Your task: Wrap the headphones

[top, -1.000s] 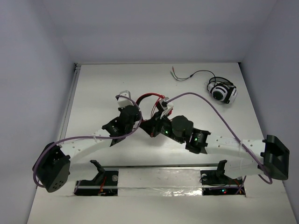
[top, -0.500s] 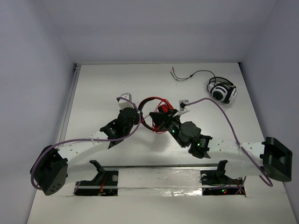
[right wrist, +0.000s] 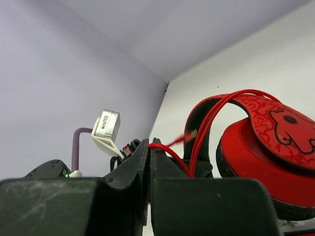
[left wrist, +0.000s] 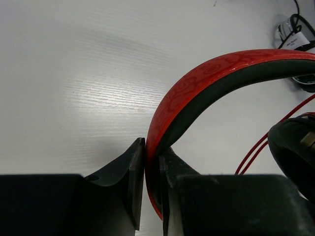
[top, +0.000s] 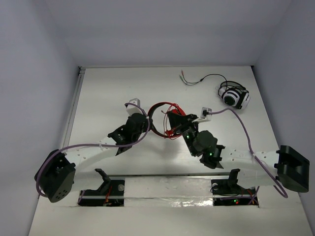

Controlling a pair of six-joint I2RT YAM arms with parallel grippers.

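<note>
We have the red headphones (top: 158, 105) out in the middle of the table (top: 108, 88), right between the two arms, and both claws are on them. From above we see the headband (top: 153, 112) arcing up to the left, with loose loops of the red cable (top: 171, 129) bunched to its right.

On the left wrist camera, the left gripper (left wrist: 151, 147) is clamped on the headband (left wrist: 206, 83). One finger presses the patterned red outer face and the other the black inner lining, and the band sweeps up and away to the right. Two strands of red cable (left wrist: 256, 150) run past at lower right.

Over on the right wrist camera, the right gripper (right wrist: 149, 147) has its fingers drawn together with the red cable (right wrist: 206, 123) pinched at the tips. From there the cable climbs in a loop over the top of the headband (right wrist: 256, 105). Just beside it sits a round red ear cup (right wrist: 261, 162), its outer face patterned in black and turned up and to the right.

In the overhead view, the left gripper (top: 147, 124) comes in from the lower left and the right gripper (top: 173, 119) from the lower right.

Well apart, at the far right of the table, the white-and-black headphones (top: 235, 96) lie on their own, with their black cable (top: 206, 77) trailing off to the left.
</note>
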